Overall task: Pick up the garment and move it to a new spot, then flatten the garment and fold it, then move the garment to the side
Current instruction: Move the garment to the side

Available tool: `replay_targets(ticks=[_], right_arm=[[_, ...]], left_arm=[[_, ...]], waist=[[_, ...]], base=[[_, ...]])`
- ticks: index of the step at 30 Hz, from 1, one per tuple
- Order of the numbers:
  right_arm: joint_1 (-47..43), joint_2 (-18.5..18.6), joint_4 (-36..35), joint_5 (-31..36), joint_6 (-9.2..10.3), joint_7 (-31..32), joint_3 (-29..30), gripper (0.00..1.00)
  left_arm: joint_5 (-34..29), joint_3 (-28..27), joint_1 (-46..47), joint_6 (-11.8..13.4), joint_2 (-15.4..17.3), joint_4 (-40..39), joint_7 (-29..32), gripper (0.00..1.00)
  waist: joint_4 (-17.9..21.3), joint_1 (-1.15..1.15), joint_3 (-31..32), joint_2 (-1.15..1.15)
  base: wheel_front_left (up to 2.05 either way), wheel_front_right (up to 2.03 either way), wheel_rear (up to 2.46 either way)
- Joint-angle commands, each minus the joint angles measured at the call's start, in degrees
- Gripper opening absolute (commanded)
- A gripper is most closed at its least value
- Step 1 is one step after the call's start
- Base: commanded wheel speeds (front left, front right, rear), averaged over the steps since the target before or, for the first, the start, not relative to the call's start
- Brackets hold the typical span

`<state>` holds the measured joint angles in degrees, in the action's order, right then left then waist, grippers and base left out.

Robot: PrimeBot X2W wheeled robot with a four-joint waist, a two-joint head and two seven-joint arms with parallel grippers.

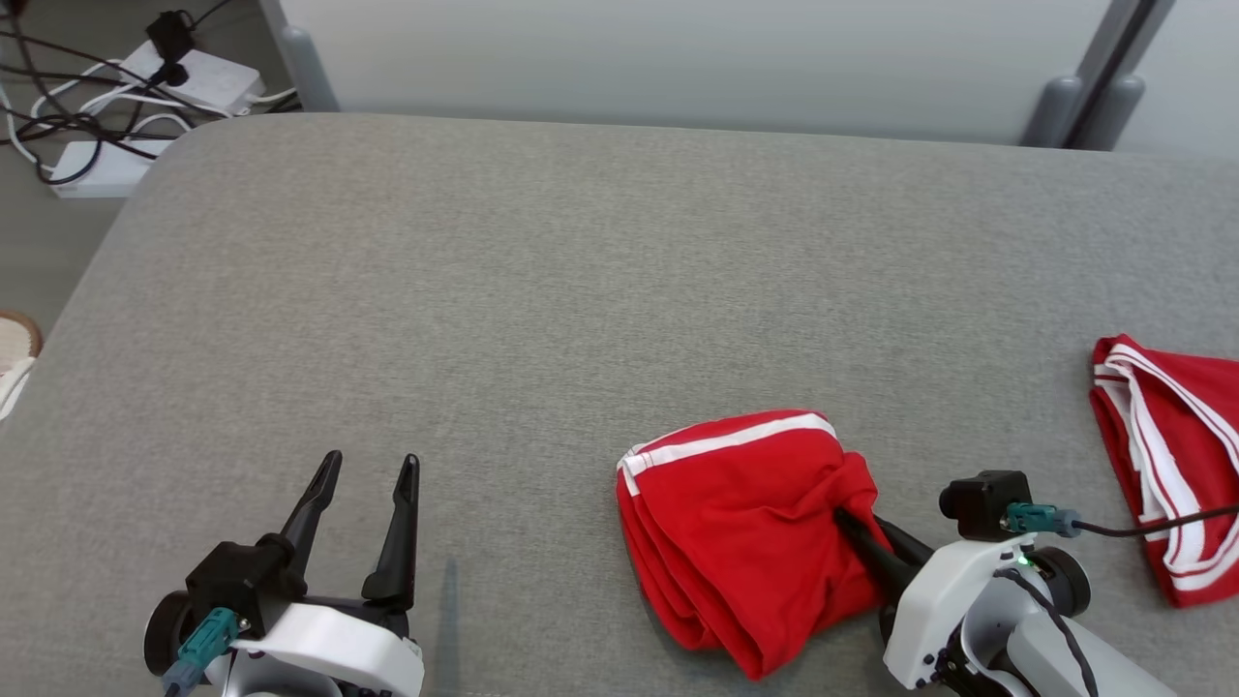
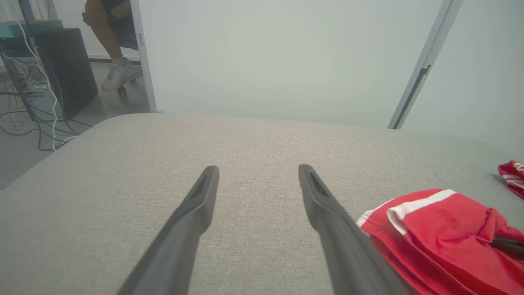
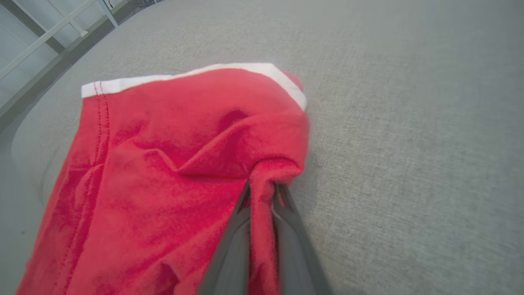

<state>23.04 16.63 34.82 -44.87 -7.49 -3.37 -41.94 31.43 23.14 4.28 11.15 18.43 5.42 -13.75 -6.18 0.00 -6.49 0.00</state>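
Red garment (image 1: 736,528) with white trim lies bunched on the grey table (image 1: 542,290), near the front edge, right of centre. Right gripper (image 3: 262,192) is clamped on a raised fold at the garment's right side; how many layers it holds is unclear. Left gripper (image 1: 373,465) has its fingers apart over bare table, well left of the garment. A second red garment (image 1: 1171,455) lies apart at the far right.

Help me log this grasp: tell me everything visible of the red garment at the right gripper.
The red garment is soft, knit-looking cloth with white band trim along its far edge and stitched seams. It lies bunched in loose layers on the grey table, close to the robot. The right gripper is shut on a pinched ridge at its right side.
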Motion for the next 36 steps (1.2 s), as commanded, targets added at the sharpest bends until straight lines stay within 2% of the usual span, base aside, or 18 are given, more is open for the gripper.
replay_targets(ticks=[1,6,12,24,29,36], right_arm=[[1.1,0.9,-1.5,0.8,0.0,-2.0,-0.9,0.0],[0.7,2.1,-2.7,2.9,0.0,-5.2,-0.8,0.0],[-1.0,3.7,-4.8,5.7,0.0,-7.3,2.2,0.0],[-0.8,5.4,-9.4,10.4,0.0,-5.9,6.0,0.0],[4.0,5.4,-9.2,10.6,0.0,-6.3,5.5,0.0],[15.8,7.1,-5.1,9.4,0.0,-7.5,3.0,0.0]], left_arm=[[0.4,-1.9,3.4,-0.2,0.8,-1.6,-0.6,1.0],[0.2,-1.2,3.7,-0.3,1.0,-2.4,0.0,1.0],[0.1,-0.9,3.5,-0.2,2.0,-3.9,1.0,1.0],[-0.7,-0.2,4.3,-0.3,4.5,-7.4,3.9,1.0],[-1.4,0.4,5.8,-0.5,5.5,-8.7,5.7,1.0],[-1.9,1.1,8.2,-1.1,6.3,-10.0,7.3,1.0]], waist=[[1.3,0.0,-0.2,0.0],[5.8,0.0,-0.5,0.0],[13.3,0.0,-1.0,0.0],[27.3,0.0,-4.1,0.0],[30.1,0.0,-5.8,0.0],[29.1,0.0,-9.2,0.0]], base=[[0.0,0.0,0.0],[0.0,0.0,0.0],[0.0,0.0,0.0],[0.0,0.0,0.0],[0.0,0.0,0.0],[0.0,0.0,0.0]])
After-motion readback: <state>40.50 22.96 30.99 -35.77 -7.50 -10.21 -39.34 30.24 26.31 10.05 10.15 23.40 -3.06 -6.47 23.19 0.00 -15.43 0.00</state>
